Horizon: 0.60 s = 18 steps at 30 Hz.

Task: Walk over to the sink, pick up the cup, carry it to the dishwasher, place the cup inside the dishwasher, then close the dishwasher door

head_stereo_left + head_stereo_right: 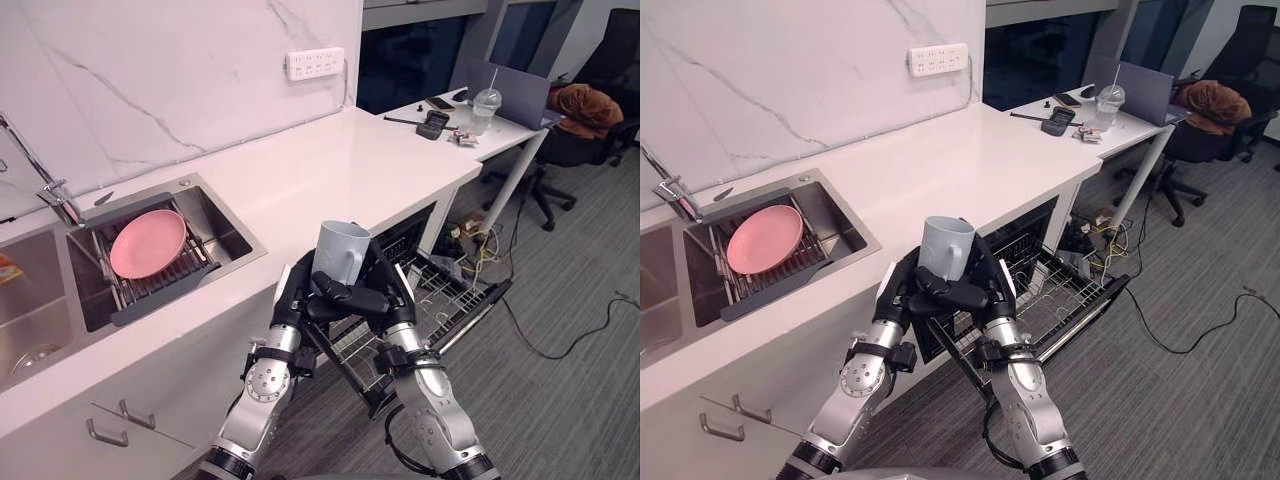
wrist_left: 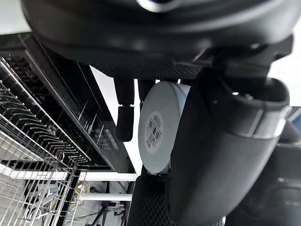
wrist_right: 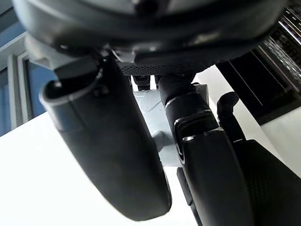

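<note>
- Left eye view: the cup [image 1: 342, 250] is upright at frame centre, clasped between left hand [image 1: 293, 300] and right hand [image 1: 397, 295]. The open dishwasher rack [image 1: 450, 290] lies lower right, nearer the right hand.
- Left wrist view: the left hand curls round the cup's base.
- Right wrist view: the right hand grips the cup too.

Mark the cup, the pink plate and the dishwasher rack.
cup [image 1: 338, 250], left eye view, its grey side wall.
pink plate [image 1: 147, 243], left eye view, its middle.
dishwasher rack [image 1: 1052, 292], right eye view, its wire floor.
</note>
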{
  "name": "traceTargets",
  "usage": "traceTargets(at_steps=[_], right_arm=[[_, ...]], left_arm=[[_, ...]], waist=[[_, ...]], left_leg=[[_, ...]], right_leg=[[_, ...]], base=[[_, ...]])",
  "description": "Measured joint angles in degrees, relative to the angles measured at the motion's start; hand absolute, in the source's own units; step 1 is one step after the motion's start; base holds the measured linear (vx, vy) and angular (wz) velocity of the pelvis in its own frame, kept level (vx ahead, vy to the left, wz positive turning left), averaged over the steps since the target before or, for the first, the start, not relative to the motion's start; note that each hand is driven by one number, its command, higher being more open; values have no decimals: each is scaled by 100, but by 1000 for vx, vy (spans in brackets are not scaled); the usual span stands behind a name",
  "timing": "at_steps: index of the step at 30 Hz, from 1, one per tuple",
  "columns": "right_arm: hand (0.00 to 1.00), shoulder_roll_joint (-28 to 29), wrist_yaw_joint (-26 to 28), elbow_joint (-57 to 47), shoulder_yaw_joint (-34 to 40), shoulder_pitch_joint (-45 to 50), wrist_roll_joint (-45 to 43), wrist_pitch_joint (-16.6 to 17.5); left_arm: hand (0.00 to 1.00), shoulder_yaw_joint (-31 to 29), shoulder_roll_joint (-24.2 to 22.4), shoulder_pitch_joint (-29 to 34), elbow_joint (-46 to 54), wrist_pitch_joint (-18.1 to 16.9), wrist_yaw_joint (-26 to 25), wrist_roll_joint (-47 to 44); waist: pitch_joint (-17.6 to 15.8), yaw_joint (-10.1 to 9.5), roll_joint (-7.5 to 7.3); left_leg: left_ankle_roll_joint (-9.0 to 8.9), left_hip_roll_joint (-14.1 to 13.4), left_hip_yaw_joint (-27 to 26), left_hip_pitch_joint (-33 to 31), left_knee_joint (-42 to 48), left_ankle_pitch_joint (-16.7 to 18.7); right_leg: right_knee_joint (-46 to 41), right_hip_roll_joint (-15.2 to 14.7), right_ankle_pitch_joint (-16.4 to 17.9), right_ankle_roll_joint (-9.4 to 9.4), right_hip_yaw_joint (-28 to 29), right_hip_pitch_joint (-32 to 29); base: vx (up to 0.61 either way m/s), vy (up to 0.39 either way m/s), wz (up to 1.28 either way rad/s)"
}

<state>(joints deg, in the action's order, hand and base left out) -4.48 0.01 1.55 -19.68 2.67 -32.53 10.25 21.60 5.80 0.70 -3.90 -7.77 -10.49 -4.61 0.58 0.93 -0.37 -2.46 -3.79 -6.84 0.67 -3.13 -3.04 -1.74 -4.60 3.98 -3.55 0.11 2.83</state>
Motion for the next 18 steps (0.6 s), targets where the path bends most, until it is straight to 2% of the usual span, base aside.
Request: traceTargets(at_steps=[1,2,16,17,18], right_arm=[[90,-2,2,55,-14,-4,-50,0],[30,-6,2,144,-56,-37,-150,0],[30,-148,-103,389,-176,-242,-455,0],[30,-147,-103,389,-174,-242,-453,0],[30,-147,-102,389,-170,-242,-448,0]], left_arm=[[30,2,4,-1,-37,0,-18,31],[30,4,33,-1,-76,0,-35,44],[30,6,175,-58,-77,-10,-119,346],[90,6,176,-58,-77,-10,-122,346],[90,6,176,-58,-77,-11,-125,347]], waist=[[18,-7,-9],[27,-11,-18],[57,-85,-63],[57,-106,-63],[57,-121,-63]], left_leg=[[-3,-4,6,0,-25,-18],[-7,-11,12,0,-41,-32],[-18,-42,85,-77,-24,-73],[-18,-44,86,-78,-22,-73],[-18,-44,86,-78,-22,-72]], right_leg=[[11,5,-11,5,-6,-2],[14,12,-19,11,-12,-5],[20,46,-56,33,-73,-7],[22,48,-56,33,-73,-8],[23,49,-56,34,-73,-7]], base=[[-24,-11,7],[0,0,0],[-7,-2,2],[0,0,0],[0,0,0]])
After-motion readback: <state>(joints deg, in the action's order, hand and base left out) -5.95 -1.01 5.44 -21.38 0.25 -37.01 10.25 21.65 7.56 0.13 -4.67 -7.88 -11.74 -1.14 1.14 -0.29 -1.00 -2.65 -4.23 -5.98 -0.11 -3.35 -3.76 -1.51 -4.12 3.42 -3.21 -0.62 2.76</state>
